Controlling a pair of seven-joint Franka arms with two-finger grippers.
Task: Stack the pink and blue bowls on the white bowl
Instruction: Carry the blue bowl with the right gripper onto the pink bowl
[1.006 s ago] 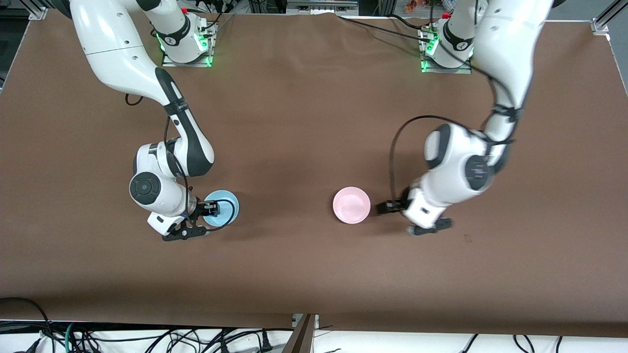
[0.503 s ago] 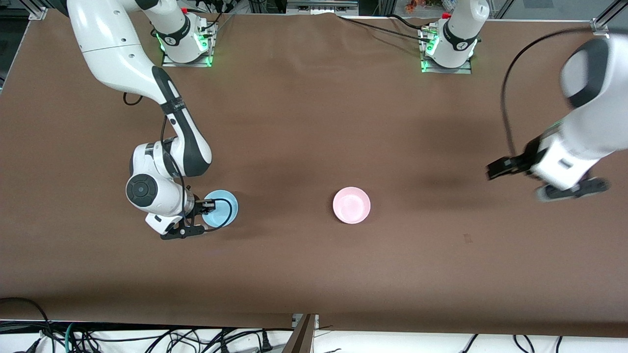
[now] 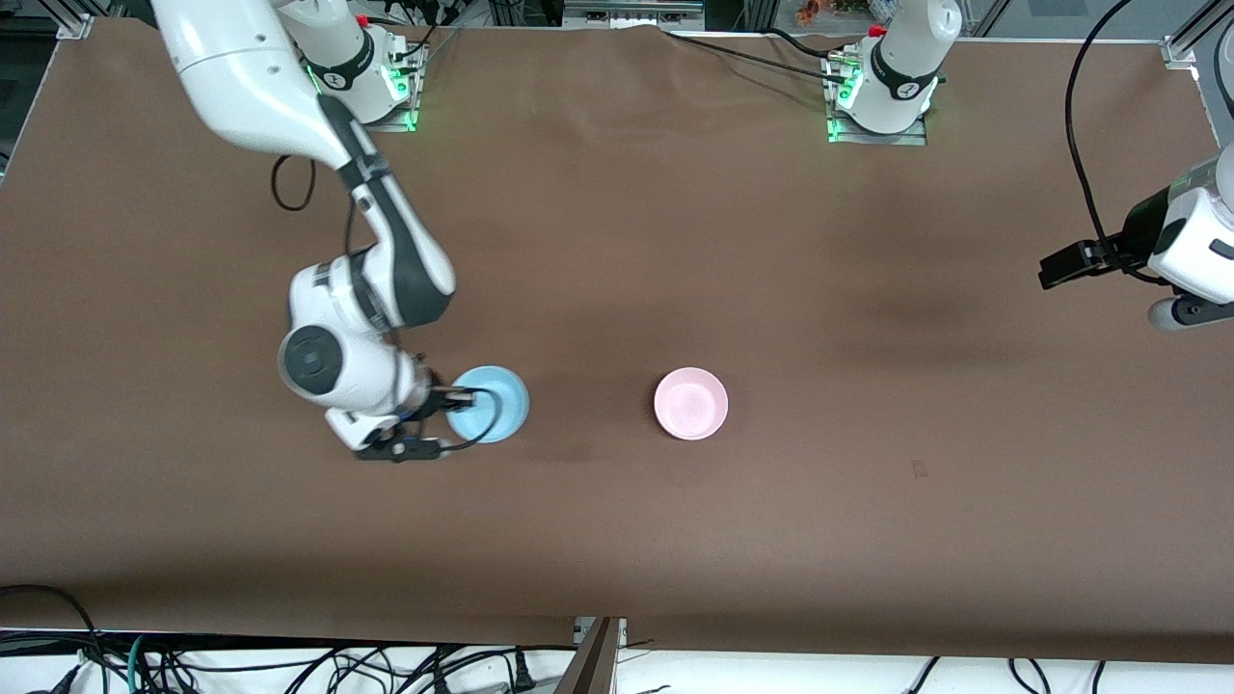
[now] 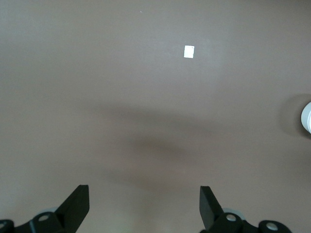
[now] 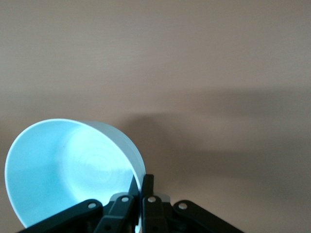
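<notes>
The blue bowl (image 3: pixel 490 405) (image 5: pixel 68 170) hangs tilted in my right gripper (image 3: pixel 453 395) (image 5: pixel 142 183), which is shut on its rim, one finger inside and one outside. It is over the table on the right arm's side of the pink bowl (image 3: pixel 690 403). The pink bowl sits upright near the table's middle with nothing touching it. My left gripper (image 3: pixel 1060 267) (image 4: pixel 144 204) is open and empty, over bare table at the left arm's end. The white bowl is hidden from view.
Brown cloth covers the table (image 3: pixel 617 540). A small white square (image 4: pixel 189 51) lies on it under the left arm. A pale rounded edge (image 4: pixel 307 118) shows at the border of the left wrist view; I cannot tell what it is. Cables hang off the front edge.
My right gripper closed on the blue bowl's rim and carried it toward the pink bowl. The left arm swung away from the pink bowl to its own end of the table.
</notes>
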